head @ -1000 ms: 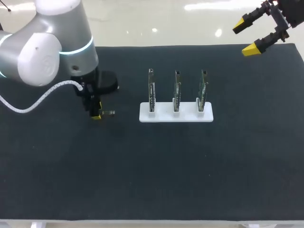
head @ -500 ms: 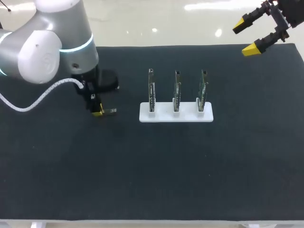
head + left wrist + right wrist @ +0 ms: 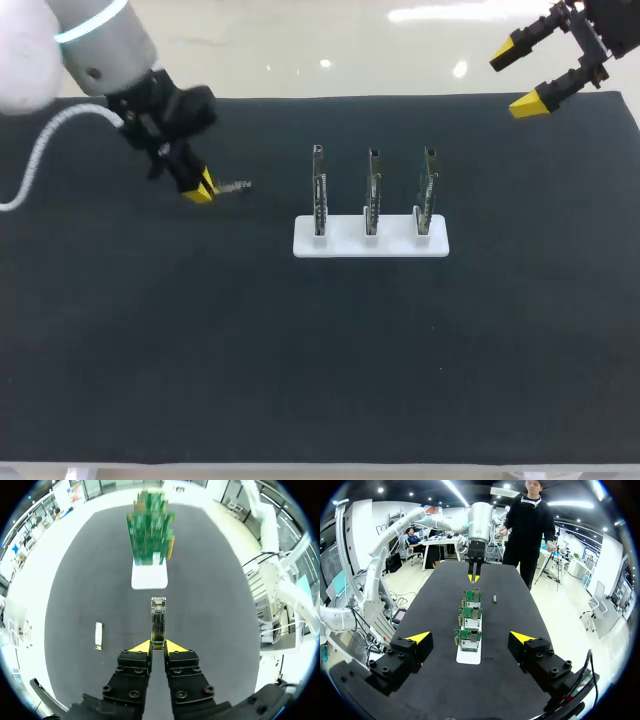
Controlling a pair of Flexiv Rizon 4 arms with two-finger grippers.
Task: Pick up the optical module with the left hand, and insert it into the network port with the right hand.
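My left gripper (image 3: 201, 189) hangs above the mat's left part, shut on the optical module (image 3: 233, 186), a slim metal bar that sticks out toward the boards. In the left wrist view the module (image 3: 158, 620) runs straight ahead from between the yellow tips of the left gripper (image 3: 158, 645). Three green network boards (image 3: 372, 190) stand upright in a white base (image 3: 370, 241) at mid-table. My right gripper (image 3: 521, 79) is open, high over the back right corner, with nothing between its fingers. From it the boards (image 3: 470, 625) line up ahead and the left gripper (image 3: 473, 577) shows beyond them.
A small pale piece (image 3: 98, 635) lies on the black mat (image 3: 320, 350) beside and below my left gripper; it is hidden in the head view. The white base (image 3: 149, 576) stands a short way ahead of the module.
The left gripper's fingers closed on the module where it lay on the mat. The arm then lifted it almost straight up and tilted the gripper. The right arm has not moved.
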